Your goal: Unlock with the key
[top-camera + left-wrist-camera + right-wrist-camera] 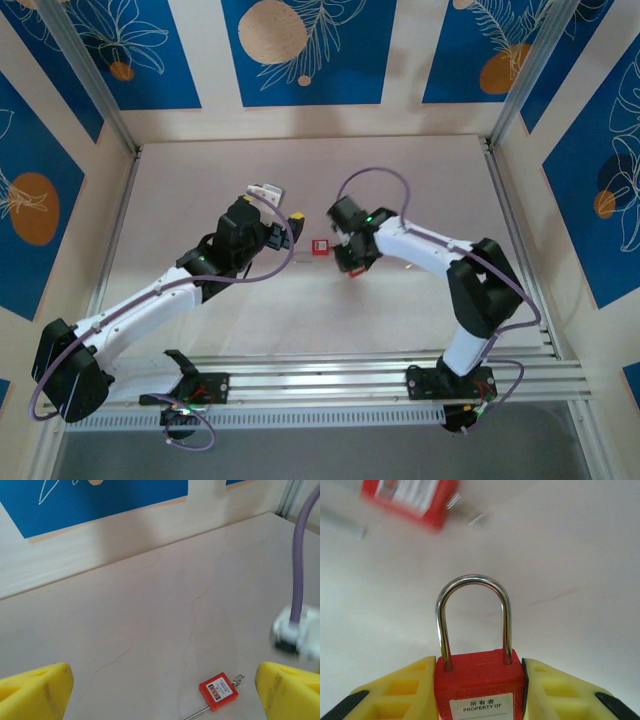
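Note:
My right gripper [480, 682] is shut on a red padlock [480, 677], one yellow finger on each side of its body. The steel shackle [472, 582] points up, closed into the body. The key [218, 691] lies flat on the table, a square red head with a white label and a thin metal shaft. In the right wrist view the key [407, 500] is a blur just beyond the shackle. From above, the key [320, 246] lies between my left gripper [285, 235] and my right gripper [350, 262]. The left gripper [162, 687] hangs open above the table, the key near its right finger [290, 690].
Pale marbled tabletop [300, 180] with walls on three sides and metal posts [90, 75] at the back corners. A purple cable [298, 565] with a white connector hangs into the left wrist view at the right.

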Robot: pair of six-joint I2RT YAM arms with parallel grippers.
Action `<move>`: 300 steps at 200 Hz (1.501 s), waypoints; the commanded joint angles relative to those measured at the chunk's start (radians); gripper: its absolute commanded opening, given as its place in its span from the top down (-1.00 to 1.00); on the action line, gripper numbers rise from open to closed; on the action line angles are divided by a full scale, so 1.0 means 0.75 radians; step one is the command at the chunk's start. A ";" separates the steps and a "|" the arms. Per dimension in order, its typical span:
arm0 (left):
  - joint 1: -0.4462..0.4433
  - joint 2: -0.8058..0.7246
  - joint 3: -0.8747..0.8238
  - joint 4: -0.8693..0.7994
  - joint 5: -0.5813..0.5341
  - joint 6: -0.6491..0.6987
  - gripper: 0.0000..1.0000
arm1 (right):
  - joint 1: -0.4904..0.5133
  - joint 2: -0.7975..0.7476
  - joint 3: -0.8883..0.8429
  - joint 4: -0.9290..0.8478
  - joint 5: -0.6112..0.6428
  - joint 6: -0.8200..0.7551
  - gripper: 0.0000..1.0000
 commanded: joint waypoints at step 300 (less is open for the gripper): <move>0.005 0.015 -0.009 0.035 -0.001 0.030 -0.86 | 0.032 -0.175 -0.283 0.077 -0.068 0.173 -0.20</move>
